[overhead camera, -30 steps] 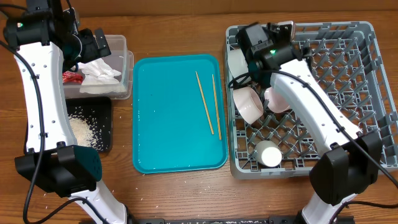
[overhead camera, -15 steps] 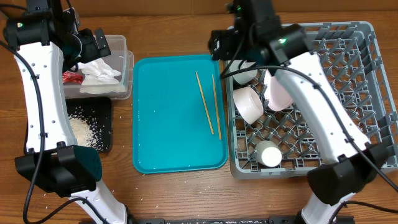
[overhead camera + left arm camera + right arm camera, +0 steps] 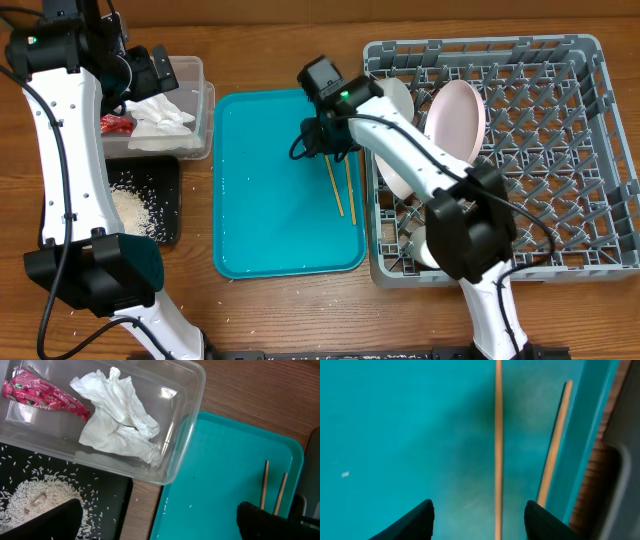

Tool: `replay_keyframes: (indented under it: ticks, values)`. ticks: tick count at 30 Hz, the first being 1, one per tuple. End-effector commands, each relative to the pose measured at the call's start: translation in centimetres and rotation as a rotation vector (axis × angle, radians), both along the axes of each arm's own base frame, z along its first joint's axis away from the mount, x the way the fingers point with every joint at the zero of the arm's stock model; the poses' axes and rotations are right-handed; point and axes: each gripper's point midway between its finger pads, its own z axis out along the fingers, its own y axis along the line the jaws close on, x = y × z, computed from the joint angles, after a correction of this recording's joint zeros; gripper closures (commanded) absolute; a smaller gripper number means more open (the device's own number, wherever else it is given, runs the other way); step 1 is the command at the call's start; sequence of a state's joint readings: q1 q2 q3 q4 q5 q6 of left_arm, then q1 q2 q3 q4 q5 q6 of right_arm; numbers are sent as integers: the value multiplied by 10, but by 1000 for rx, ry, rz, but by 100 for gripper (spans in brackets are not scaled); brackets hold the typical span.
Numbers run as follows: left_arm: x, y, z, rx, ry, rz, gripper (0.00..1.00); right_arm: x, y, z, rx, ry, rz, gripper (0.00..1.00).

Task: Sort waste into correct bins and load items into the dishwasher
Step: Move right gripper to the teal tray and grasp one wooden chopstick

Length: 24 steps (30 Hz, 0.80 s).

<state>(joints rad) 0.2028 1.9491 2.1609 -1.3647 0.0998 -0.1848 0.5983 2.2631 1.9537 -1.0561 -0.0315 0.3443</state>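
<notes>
A: Wooden bench [image 3: 280, 50] from above: teal tray [image 3: 270, 200] in the middle, grey dish rack [image 3: 590, 150] at the right, clear tub [image 3: 207, 100] and black tray [image 3: 172, 175] at the left. What's left to load?

B: The two chopsticks [image 3: 336, 192]. They lie side by side on the teal tray's right half, long axes running from upper to lower frame, slightly slanted. The rest looks sorted. The red wrapper [image 3: 42, 394] and napkin [image 3: 117, 420] are in the clear tub, the rice [image 3: 35, 497] is on the black tray, and a pink plate [image 3: 458, 118] stands in the dish rack.

A: Which arm is nearer?

B: The right arm [image 3: 400, 148], clearly; its wrist hangs over the sticks' upper ends. In the right wrist view one chopstick [image 3: 498, 435] runs straight up the frame between the two fingertips [image 3: 415, 520]. The other chopstick [image 3: 555, 445] leans toward the right-hand tip. The right jaws are apart, holding nothing. They would close across the stick's length, which I judge is the grip it needs.

A: And the left?

B: The left arm [image 3: 70, 160] is over the clear tub in the upper left, well apart from the sticks. The left jaws are apart and empty too.

A: What differs from a second earlier?

B: The right arm was then over the dish rack's upper left corner; it has swung left onto the teal tray. The chopsticks and left arm have not moved.
</notes>
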Motion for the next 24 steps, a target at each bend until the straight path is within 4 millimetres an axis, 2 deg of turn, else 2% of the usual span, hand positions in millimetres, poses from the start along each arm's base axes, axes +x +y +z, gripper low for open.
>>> replay_keyframes:
  ticks: [1,5,9,15,19,21,24]
  values:
    - [3,-2,7,6,-21,-4,0,2,-3,-18,-41,10,-33,42]
    - [3,-2,7,6,-21,-4,0,-2,-1,-41,-50,54,-26,45]
    - [3,-2,7,6,-21,-3,0,-1,2,-42,-33,56,-52,54]
    - [3,-2,7,6,-21,-4,0,1,11,-58,5,79,-85,62]
    - [3,-2,7,6,-21,-4,0,-1,15,-58,21,87,-94,69]
    - [3,-2,7,6,-21,-4,0,-3,18,-60,23,97,-122,76]
    - [3,-2,7,6,-21,-4,0,-12,29,-61,26,105,-127,77]
